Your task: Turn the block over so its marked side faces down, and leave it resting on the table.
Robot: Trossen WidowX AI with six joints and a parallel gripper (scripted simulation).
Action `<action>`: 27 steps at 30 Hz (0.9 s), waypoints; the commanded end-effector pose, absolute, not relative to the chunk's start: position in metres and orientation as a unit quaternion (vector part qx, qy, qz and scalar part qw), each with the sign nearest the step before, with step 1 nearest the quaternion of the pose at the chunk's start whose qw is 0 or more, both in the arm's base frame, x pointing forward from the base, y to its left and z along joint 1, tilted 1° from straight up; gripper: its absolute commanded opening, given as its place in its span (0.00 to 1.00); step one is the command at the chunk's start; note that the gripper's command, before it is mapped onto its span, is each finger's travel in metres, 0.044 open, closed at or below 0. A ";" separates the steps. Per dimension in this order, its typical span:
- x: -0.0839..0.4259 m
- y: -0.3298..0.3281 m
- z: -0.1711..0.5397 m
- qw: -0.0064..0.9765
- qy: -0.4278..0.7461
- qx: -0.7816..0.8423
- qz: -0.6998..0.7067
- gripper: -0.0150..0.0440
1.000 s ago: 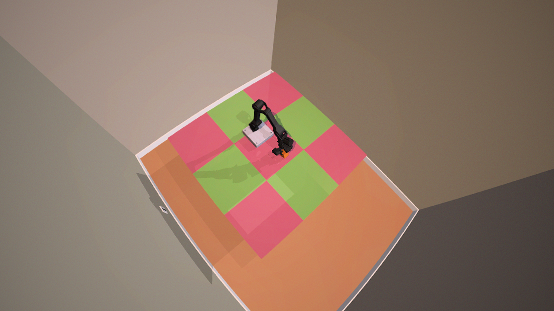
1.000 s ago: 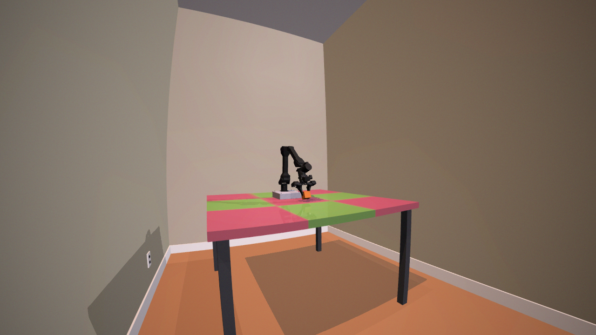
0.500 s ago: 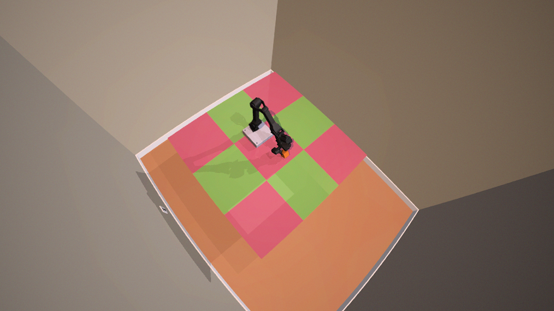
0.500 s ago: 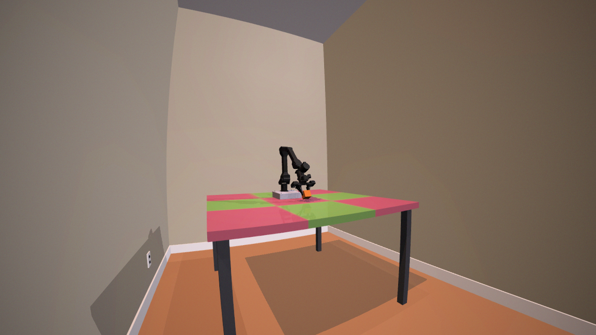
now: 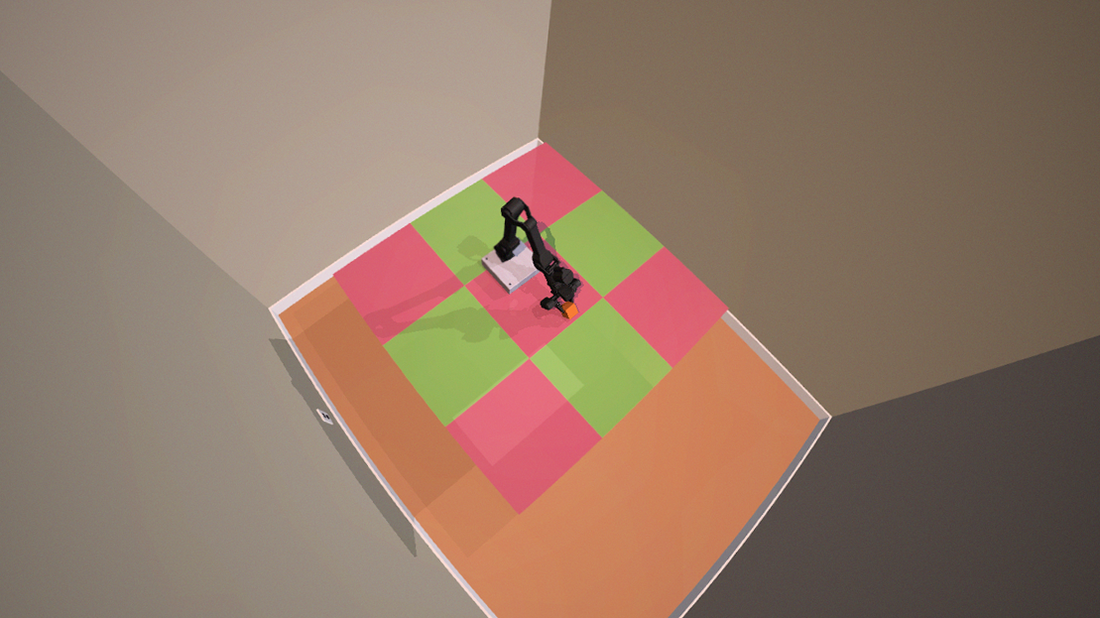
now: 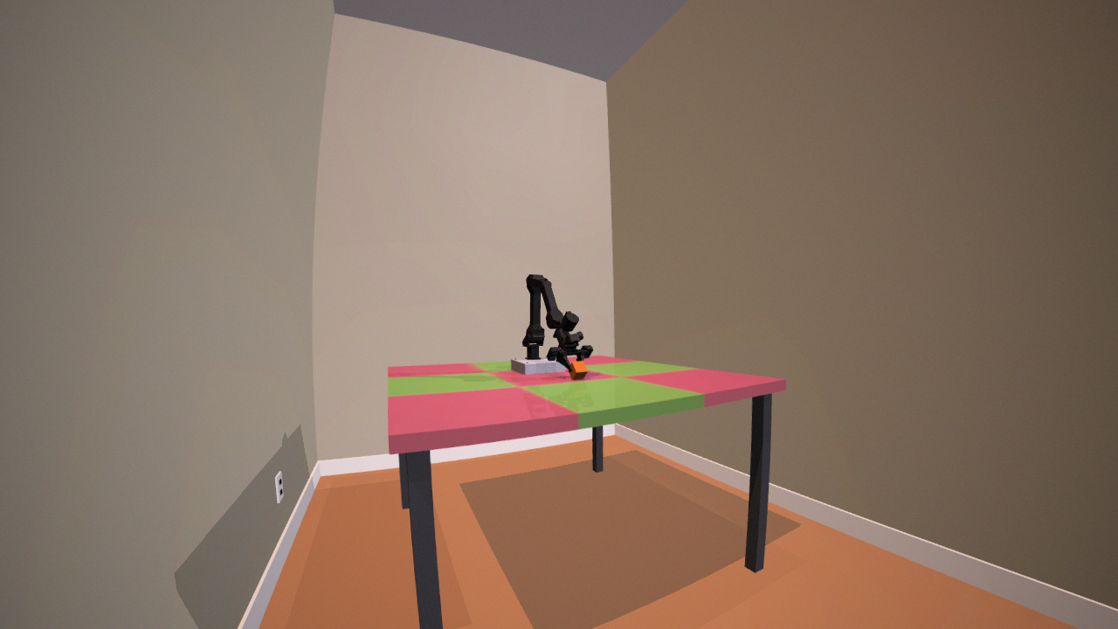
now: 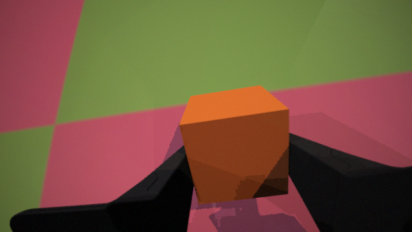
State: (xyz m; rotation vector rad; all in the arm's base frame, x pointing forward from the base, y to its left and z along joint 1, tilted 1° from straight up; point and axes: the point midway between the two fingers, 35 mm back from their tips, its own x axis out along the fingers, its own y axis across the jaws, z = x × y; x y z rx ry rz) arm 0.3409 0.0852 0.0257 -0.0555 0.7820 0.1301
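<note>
Gripper clamped on the orange block, block tilted above the table.
At the near side of the checkered pink-and-green table (image 5: 524, 411) (image 6: 484, 418) (image 7: 129, 58), dark table legs (image 6: 760, 485) support the top. Farther in, right of the base plate, the orange block (image 5: 570, 311) (image 6: 577, 369) (image 7: 236, 145) is seated between both fingers of the gripper (image 5: 562, 306) (image 6: 576, 364) (image 7: 234, 144); the fingers contact opposite sides. The block is tilted in the exterior view; two plain orange faces show in the wrist view, and the location of the marked side cannot be told. The black arm (image 5: 538, 241) (image 6: 551, 300) angles down toward the right from its upper joint. Left of the block, the light base plate (image 5: 509, 286) (image 6: 521, 367) rests on the table. Beyond the table stands a beige wall (image 6: 461, 195).
</note>
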 end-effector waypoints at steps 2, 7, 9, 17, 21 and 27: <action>0.338 0.084 0.017 0.934 0.350 -0.028 0.063 0.25; 0.336 0.083 0.014 0.946 0.317 -0.026 0.064 0.25; 0.335 0.083 0.014 0.951 0.303 -0.025 0.064 0.25; 0.325 0.080 0.017 0.966 0.248 -0.020 0.064 0.25; 0.323 0.079 0.018 0.969 0.238 -0.018 0.064 0.25; 0.322 0.079 0.021 0.972 0.224 -0.017 0.064 0.25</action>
